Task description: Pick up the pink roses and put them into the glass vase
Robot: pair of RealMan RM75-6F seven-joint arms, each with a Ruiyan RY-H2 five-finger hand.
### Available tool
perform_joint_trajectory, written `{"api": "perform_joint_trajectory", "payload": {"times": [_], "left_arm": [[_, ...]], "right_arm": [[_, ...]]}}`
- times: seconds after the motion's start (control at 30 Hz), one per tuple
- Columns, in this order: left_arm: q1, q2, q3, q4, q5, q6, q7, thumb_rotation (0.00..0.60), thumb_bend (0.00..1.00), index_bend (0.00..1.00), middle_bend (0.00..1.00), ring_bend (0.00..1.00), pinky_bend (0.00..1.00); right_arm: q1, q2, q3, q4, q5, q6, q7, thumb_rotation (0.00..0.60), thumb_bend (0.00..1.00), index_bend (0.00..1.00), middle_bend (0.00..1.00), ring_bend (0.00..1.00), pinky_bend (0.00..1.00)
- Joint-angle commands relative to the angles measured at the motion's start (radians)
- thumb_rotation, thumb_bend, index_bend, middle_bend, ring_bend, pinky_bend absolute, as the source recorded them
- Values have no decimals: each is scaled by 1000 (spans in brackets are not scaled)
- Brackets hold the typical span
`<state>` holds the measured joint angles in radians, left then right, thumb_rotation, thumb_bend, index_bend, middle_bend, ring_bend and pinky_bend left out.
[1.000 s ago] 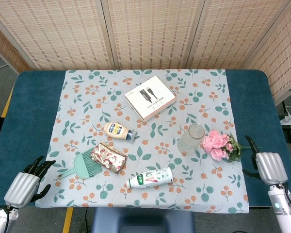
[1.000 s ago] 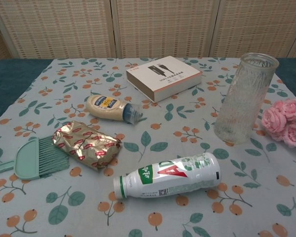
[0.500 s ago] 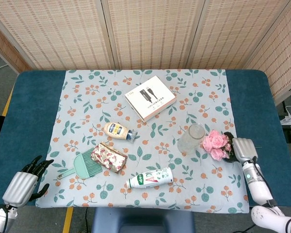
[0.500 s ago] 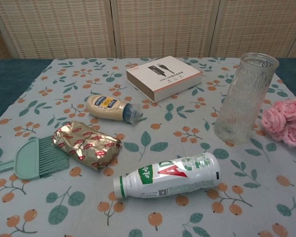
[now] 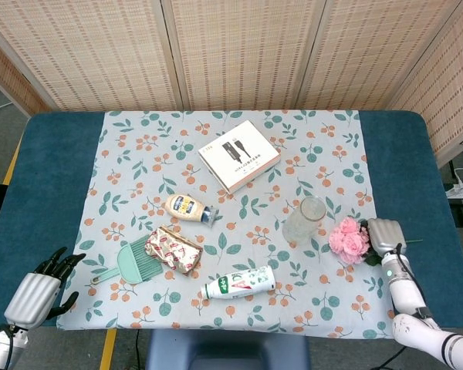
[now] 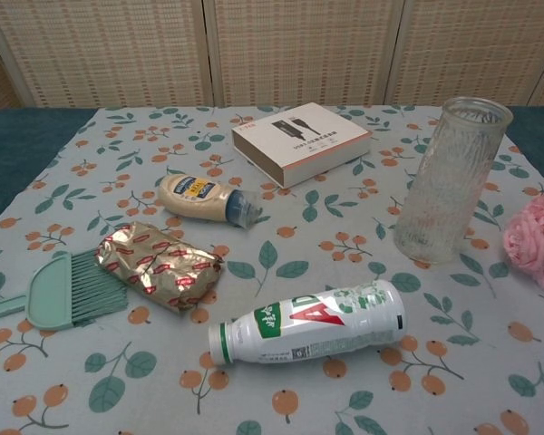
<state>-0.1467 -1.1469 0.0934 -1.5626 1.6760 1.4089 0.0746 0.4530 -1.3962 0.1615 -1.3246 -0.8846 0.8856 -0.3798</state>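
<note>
The pink roses lie on the floral cloth at the right, just right of the upright glass vase. My right hand sits over their green stems and leaves and grips them; a thin stem end pokes out past the hand. In the chest view the vase stands at the right, and the roses show blurred at the right edge. My left hand hovers over the table's front left corner, fingers apart, holding nothing. The chest view shows neither hand.
A white box lies at the back centre. A mayonnaise bottle, a foil snack pack, a green brush and a lying drink bottle occupy the middle and front. The blue table borders the cloth.
My right hand came in from the front right edge onto the rose stems. The roses have since shifted slightly toward the front right.
</note>
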Motion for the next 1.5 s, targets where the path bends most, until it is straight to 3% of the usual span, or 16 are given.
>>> {"api": "perform_joint_trajectory", "payload": {"times": [0.03, 0.13, 0.33, 0.43, 0.53, 0.63, 0.83, 1.0, 1.17, 1.5], "left_arm": [[0, 1, -1, -1, -1, 0, -2, 600, 351, 115, 194, 68, 280], [1, 2, -1, -2, -1, 2, -3, 600, 352, 114, 194, 68, 280], [3, 4, 0, -4, 5, 8, -3, 600, 352, 114, 194, 68, 280], [2, 3, 1, -5, 5, 6, 1, 600, 352, 114, 194, 69, 281], [2, 3, 2, -7, 7, 4, 3, 600, 351, 114, 194, 68, 280], [3, 3, 2, -7, 7, 6, 3, 600, 352, 114, 194, 68, 280], [5, 5, -1, -8, 4, 11, -1, 600, 351, 115, 194, 68, 280], [5, 5, 0, -8, 7, 11, 1, 600, 352, 114, 194, 68, 280], [5, 6, 0, -8, 8, 12, 1, 600, 352, 115, 194, 68, 280], [4, 4, 1, -7, 5, 5, 7, 600, 352, 114, 194, 68, 280]], "right_arm": [[-36, 59, -2, -89, -83, 79, 61, 600, 310, 811, 881, 883, 1000], [-94, 147, -13, -211, -208, 194, 140, 600, 421, 866, 888, 883, 1000], [-207, 369, -51, -440, -462, 365, 398, 600, 489, 885, 895, 884, 1000], [-244, 523, -72, -550, -619, 415, 704, 600, 511, 886, 895, 885, 1000], [-252, 635, -80, -590, -738, 463, 989, 600, 537, 886, 896, 887, 1000], [-240, 690, -63, -611, -764, 498, 1171, 600, 548, 886, 896, 887, 1000], [-173, 740, -7, -688, -724, 462, 1365, 600, 566, 887, 896, 888, 1000], [-114, 750, 31, -722, -696, 412, 1429, 600, 593, 887, 896, 888, 1000], [-67, 712, 46, -724, -667, 355, 1421, 600, 596, 887, 898, 887, 1000], [30, 573, 69, -610, -579, 227, 1474, 600, 610, 887, 898, 888, 1000]]}}
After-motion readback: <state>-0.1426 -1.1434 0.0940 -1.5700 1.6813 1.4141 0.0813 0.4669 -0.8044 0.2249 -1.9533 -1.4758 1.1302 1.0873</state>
